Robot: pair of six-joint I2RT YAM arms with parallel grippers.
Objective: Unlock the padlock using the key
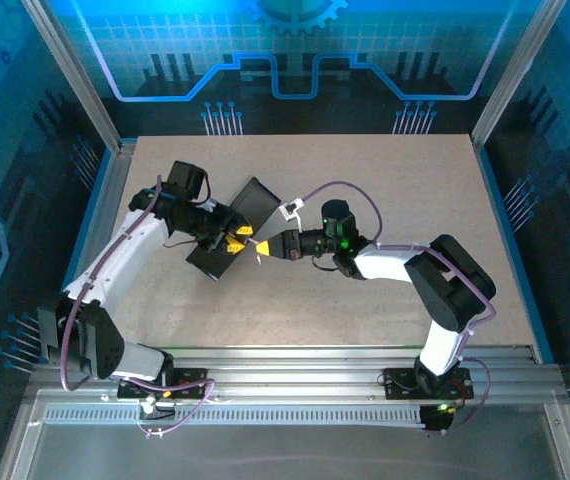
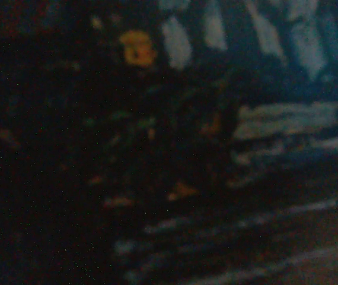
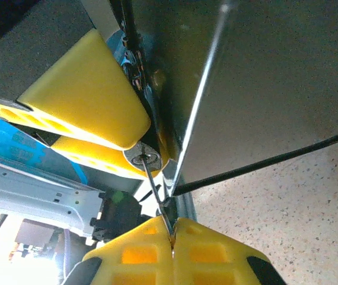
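Closest to the right wrist lens, the right hand has its two yellow fingertips pressed together on the key. They pinch the near end of the key, so only the thin grey shaft stands out from between them. The shaft slants up and to the left, and its far tip meets the round, silvery keyhole face of the padlock. How deep the tip sits in the keyhole cannot be told.

The padlock is off the tabletop, clamped in the left hand. One broad yellow finger lies over it and the other passes beneath, with the lock's end poking out between them.

Just behind the padlock rises a panel of the dark box, its bright edge running steeply down toward the key. A black rim runs along the panel's lower edge, and below it lies the speckled tabletop.

From above, the two hands meet tip to tip left of the tabletop's middle, with the box's dark panels spread at an angle around them. The left arm reaches in from the left and the right arm from the right.

The left wrist view is dark and blurred, and a yellowish patch near its top cannot be identified.
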